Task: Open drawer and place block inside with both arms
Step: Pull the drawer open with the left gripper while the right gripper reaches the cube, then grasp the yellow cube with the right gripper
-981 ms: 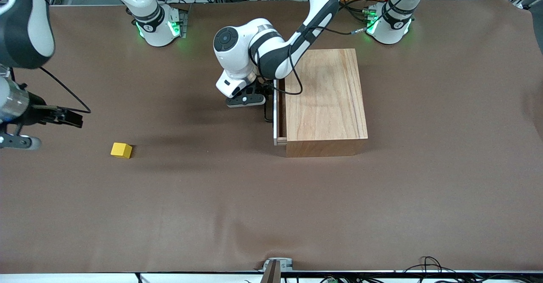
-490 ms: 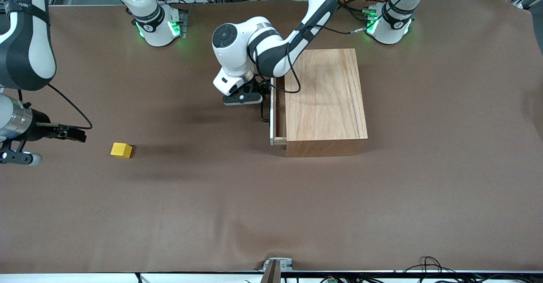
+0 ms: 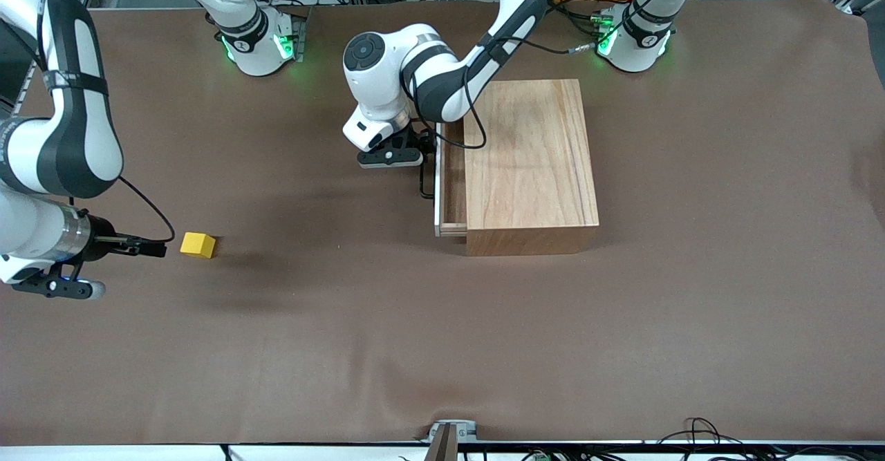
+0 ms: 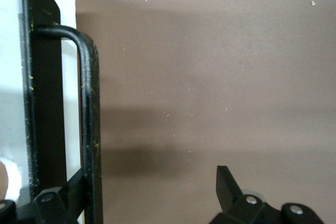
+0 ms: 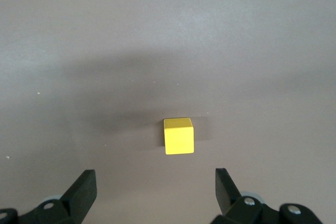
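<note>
The drawer's (image 3: pixel 451 183) interior is mostly hidden in shadow under the wooden box (image 3: pixel 529 164). In the left wrist view, the handle (image 4: pixel 88 124) is plainly in view on the left, with one finger right at it inside the loop.

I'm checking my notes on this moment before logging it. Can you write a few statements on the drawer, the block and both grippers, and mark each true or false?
1. The drawer is pulled partly out of the wooden box. True.
2. The block lies inside the drawer. False: it sits on the table, toward the right arm's end.
3. The right gripper is open with the block ahead of its fingers, not between them. True.
4. The left gripper is at the block. False: it is at the drawer's handle, one finger hooked in the gap between handle and front panel.
5. The block is stacked on the wooden box. False: the box top is bare.
</note>
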`<state>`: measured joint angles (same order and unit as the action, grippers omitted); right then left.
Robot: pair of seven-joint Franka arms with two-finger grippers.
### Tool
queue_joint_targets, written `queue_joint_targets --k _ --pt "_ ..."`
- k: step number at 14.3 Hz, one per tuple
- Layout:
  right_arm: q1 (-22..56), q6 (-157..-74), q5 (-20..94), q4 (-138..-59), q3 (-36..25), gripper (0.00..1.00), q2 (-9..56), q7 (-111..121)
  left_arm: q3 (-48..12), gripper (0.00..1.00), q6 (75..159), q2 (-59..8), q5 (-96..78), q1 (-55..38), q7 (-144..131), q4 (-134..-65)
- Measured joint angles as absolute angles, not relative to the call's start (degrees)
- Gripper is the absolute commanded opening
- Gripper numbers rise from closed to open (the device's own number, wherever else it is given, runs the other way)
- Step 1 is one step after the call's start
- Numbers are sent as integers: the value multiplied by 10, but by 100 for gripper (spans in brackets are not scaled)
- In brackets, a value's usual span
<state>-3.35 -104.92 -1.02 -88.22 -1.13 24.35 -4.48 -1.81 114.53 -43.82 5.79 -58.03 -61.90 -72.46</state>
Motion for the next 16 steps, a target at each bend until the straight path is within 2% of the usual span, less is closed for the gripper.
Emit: queue_joint_targets --k 3,8,16 --pt "-42 -1088 -9 -895 -12 100 263 -45 -16 100 1155 -438 59 -584 -620 -725" --pt "-49 -1173 -9 -964 -12 100 282 -36 -12 100 1160 -438 61 -590 -621 -726" --pt "-51 -1413 -8 -1119 -11 100 320 14 -11 100 1155 -438 61 -591 -621 -725"
